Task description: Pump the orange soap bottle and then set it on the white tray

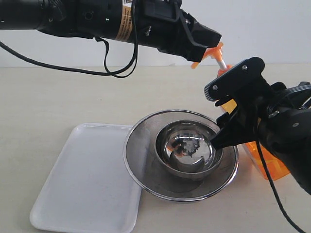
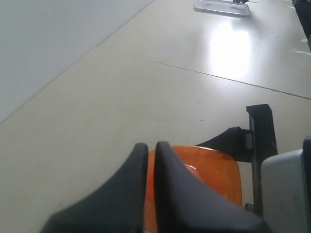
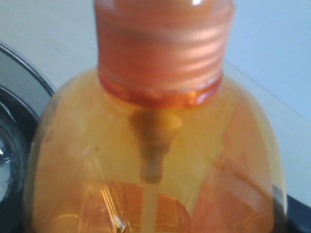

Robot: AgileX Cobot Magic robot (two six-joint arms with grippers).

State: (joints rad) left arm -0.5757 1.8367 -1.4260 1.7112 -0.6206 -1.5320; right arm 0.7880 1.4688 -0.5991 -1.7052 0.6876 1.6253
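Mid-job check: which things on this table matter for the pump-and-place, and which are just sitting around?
For the job:
- orange soap bottle, to be pumped
- white tray, where the bottle goes

Just lying about:
- round mesh strainer, next to the tray
- steel bowl, sitting in the strainer

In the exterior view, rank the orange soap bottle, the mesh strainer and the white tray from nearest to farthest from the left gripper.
1. The orange soap bottle: pump head just under the left gripper.
2. The steel mesh strainer: lower, at centre.
3. The white tray: lower left.
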